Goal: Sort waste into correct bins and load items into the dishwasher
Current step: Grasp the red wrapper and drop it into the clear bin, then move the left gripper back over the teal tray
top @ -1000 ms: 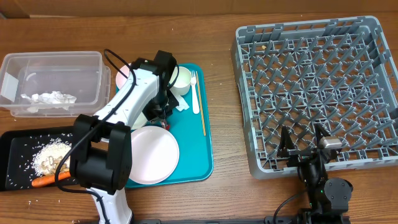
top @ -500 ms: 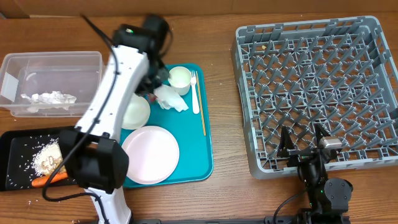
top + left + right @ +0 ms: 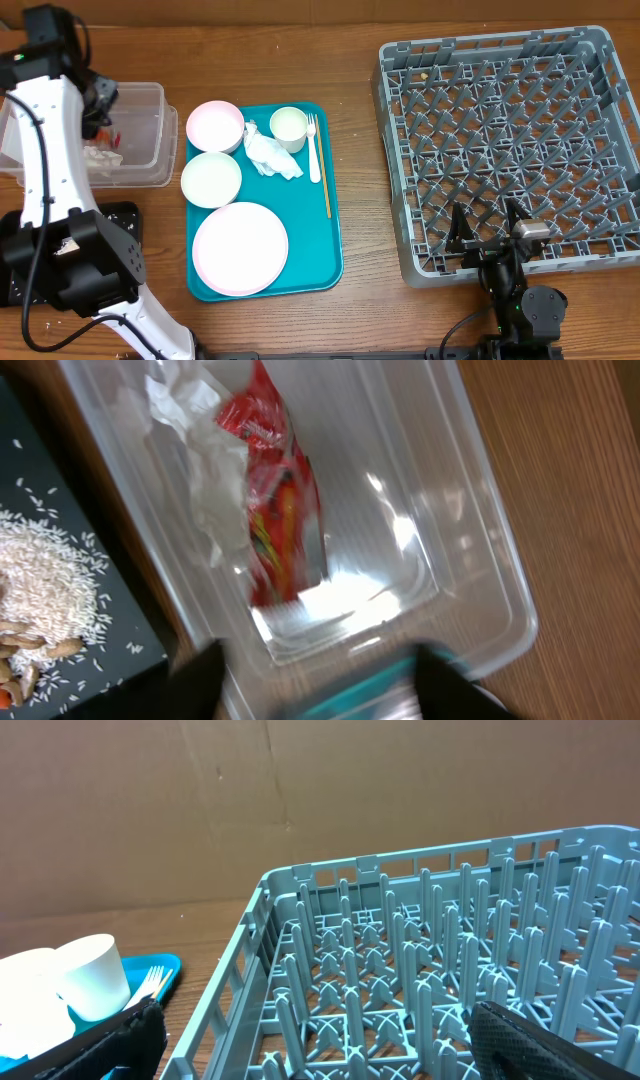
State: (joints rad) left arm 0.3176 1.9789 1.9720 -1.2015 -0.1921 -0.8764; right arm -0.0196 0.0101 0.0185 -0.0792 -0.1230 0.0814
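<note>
My left gripper (image 3: 103, 118) hangs open over the clear tub (image 3: 150, 92), its dark fingertips (image 3: 198, 682) spread wide with nothing between them. Below it the red wrapper (image 3: 280, 510) lies loose in the tub (image 3: 480, 560) beside a crumpled white napkin (image 3: 205, 470). On the teal tray (image 3: 330, 265) are the pale-pink plate (image 3: 240, 248), two bowls (image 3: 215, 125) (image 3: 211, 178), the cup (image 3: 289, 125), the fork (image 3: 314, 148) and another napkin (image 3: 270, 155). My right gripper (image 3: 487, 228) stands open at the near edge of the grey dish rack (image 3: 510, 140).
The black tray (image 3: 40, 590) with rice and food scraps lies next to the tub, mostly hidden under my left arm in the overhead view. A thin wooden stick (image 3: 326, 185) rests on the teal tray. The right wrist view shows rack pegs (image 3: 400, 970), cup (image 3: 90, 975) and fork (image 3: 150, 982).
My left arm rose from the teal tray and swung left over the clear tub. Its jaws went from shut to open, and the red wrapper now lies in the tub. The right arm stayed still.
</note>
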